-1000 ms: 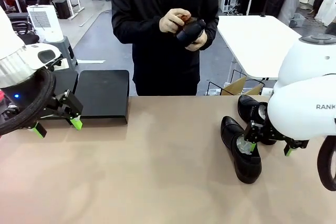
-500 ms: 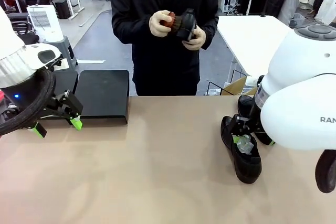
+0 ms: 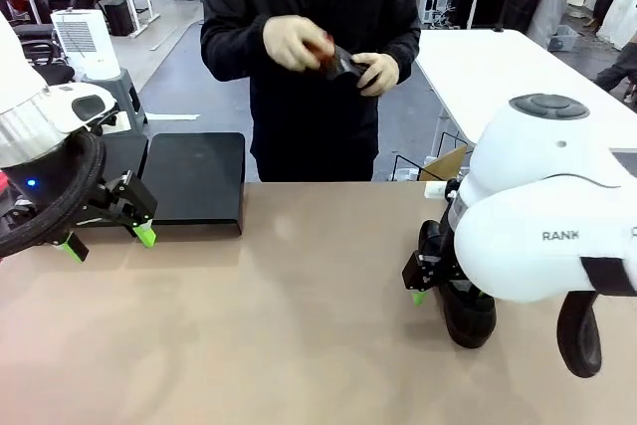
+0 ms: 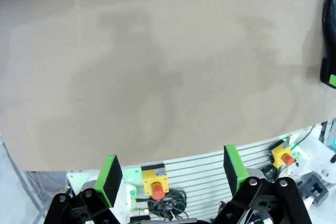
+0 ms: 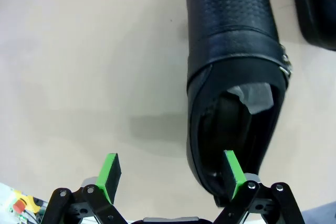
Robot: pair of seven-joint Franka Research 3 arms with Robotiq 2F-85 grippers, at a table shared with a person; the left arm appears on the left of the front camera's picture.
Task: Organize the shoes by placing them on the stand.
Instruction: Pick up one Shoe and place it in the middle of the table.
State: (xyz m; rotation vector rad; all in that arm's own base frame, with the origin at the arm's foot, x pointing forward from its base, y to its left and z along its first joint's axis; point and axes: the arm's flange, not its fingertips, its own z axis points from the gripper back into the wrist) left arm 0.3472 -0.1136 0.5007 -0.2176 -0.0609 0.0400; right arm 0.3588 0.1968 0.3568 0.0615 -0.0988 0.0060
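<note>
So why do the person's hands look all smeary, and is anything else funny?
Front view: the person's hands are smeared by motion blur, while the table is sharp. Right wrist view: the shoe is crisp and throws a soft shadow beside it. Left wrist view: the wide lens bends the table's edge.

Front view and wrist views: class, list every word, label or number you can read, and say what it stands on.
"RANK": grey letters on the right arm's white casing.
Yellow button boxes beyond the table edge: any print is too small to read.
Shoe: no readable marking.
</note>
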